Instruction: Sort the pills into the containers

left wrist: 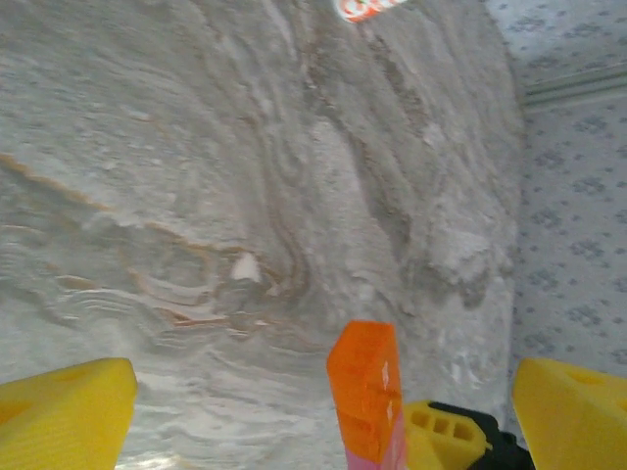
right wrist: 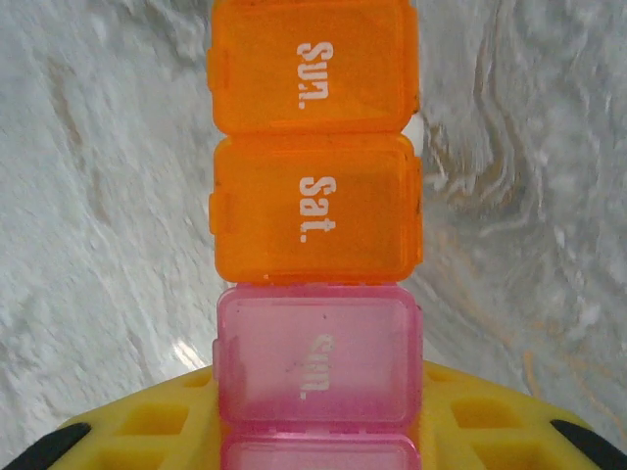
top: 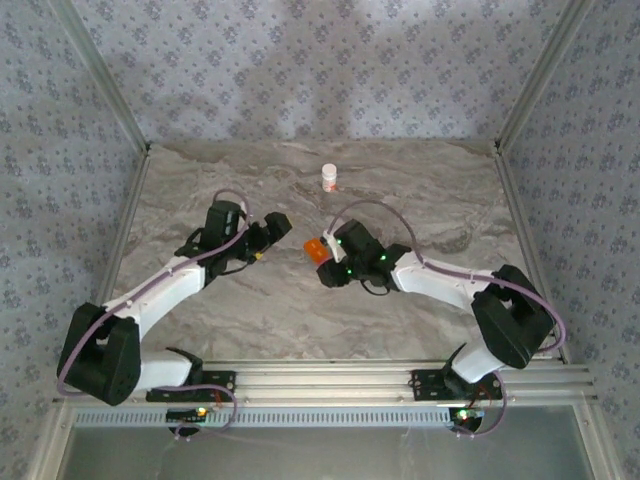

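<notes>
My right gripper (top: 326,262) is shut on the containers (top: 316,250), a strip of joined boxes held just above the table. In the right wrist view the containers (right wrist: 315,196) run away from the gripper (right wrist: 318,436): two pink boxes, then orange ones marked "Sat." and "Sun.", all lids closed. One white patch marks the marbled table; the same patch (right wrist: 416,127) peeks out beside the strip. My left gripper (top: 272,236) is open, facing the strip from the left. The orange end of the containers (left wrist: 364,387) stands a short way beyond its yellow fingers (left wrist: 69,411).
A small white-capped bottle (top: 329,178) stands upright at the back middle of the table (top: 420,190); its red-labelled base (left wrist: 367,8) shows at the top of the left wrist view. Patterned walls close in the table on three sides.
</notes>
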Robot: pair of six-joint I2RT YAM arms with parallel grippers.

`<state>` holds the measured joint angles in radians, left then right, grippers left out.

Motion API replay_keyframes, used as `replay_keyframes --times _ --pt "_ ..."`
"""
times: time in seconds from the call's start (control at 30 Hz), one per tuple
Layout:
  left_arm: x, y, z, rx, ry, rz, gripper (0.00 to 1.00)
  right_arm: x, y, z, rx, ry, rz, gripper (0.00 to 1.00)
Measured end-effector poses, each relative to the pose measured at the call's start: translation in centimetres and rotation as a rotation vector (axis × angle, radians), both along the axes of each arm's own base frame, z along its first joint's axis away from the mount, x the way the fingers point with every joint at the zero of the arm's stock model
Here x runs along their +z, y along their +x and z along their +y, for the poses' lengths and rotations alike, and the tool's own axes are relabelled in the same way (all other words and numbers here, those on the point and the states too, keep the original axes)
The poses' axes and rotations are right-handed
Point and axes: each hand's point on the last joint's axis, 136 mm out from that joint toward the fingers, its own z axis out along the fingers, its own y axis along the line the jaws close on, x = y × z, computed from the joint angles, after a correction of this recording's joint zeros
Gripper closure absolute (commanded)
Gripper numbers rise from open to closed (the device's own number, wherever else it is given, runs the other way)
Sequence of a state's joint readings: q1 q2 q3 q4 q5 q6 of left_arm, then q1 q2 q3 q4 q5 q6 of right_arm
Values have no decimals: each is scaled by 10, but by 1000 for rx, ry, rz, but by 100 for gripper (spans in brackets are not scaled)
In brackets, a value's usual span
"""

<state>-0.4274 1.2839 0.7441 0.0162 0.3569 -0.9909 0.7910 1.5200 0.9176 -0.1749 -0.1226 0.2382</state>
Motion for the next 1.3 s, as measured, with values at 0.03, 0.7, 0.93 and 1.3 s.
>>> replay_keyframes --times 0.03,0.7,0.93,1.3 --pt "3 0 -4 -7 -18 -5 2 5 2 2 -4 14 -3 63" --pt "35 3 -40 -45 -185 -44 2 29 11 26 -11 104 1 63" --pt "40 4 -43 -41 -202 -55 2 29 12 29 -13 113 3 64" --pt "40 0 -48 -46 -204 -49 2 26 13 29 -23 116 11 64"
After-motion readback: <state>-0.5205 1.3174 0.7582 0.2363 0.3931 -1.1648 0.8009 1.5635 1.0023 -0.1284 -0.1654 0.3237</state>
